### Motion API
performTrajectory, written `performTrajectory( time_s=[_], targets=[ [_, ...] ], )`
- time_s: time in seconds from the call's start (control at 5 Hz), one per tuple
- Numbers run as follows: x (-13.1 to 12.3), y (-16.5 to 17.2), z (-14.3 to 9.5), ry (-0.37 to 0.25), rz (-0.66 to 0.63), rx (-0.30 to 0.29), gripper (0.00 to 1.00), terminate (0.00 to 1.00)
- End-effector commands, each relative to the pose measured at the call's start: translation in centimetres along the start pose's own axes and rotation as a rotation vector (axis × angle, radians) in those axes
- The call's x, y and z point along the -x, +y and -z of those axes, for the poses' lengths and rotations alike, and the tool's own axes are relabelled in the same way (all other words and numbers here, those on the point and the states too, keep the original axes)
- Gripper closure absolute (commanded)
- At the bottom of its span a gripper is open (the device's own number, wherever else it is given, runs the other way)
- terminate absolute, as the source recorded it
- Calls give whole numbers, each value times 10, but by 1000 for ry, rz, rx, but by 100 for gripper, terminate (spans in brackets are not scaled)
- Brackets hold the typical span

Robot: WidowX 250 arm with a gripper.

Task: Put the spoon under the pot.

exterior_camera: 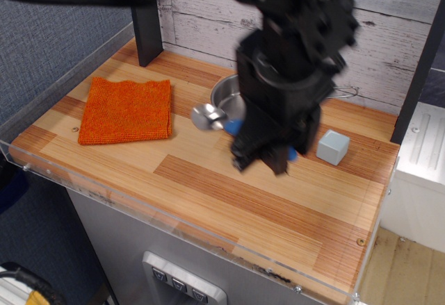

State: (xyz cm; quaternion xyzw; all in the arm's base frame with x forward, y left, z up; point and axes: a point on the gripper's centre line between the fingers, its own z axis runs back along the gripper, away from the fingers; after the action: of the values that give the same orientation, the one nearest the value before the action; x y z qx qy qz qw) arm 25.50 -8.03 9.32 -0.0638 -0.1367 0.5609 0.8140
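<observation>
The pot (229,94), a shallow steel pan, sits toward the rear of the wooden counter (208,180); only its left rim and part of its wire handle show, the rest being hidden behind the arm, so its contents cannot be made out. The black gripper (268,158) hangs, motion-blurred, in front of the pot, fingers pointing down toward the boards. It carries the spoon (212,117) crosswise: the shiny bowl projects to the left, over the counter just before the pot's rim, and blue handle shows at both sides of the closed fingers. An orange cloth (126,110) lies flat at left; a small grey cube (332,146) stands just right of the gripper.
</observation>
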Motion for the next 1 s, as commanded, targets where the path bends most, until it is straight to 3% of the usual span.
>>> performTrajectory(
  time_s=[0.0, 0.4, 0.8],
  targets=[
    [11, 2, 28, -20, 2, 4, 100, 0],
    [18, 4, 68, -13, 2, -51, 100, 0],
    [27, 9, 77, -28, -13, -75, 100, 0]
  ],
)
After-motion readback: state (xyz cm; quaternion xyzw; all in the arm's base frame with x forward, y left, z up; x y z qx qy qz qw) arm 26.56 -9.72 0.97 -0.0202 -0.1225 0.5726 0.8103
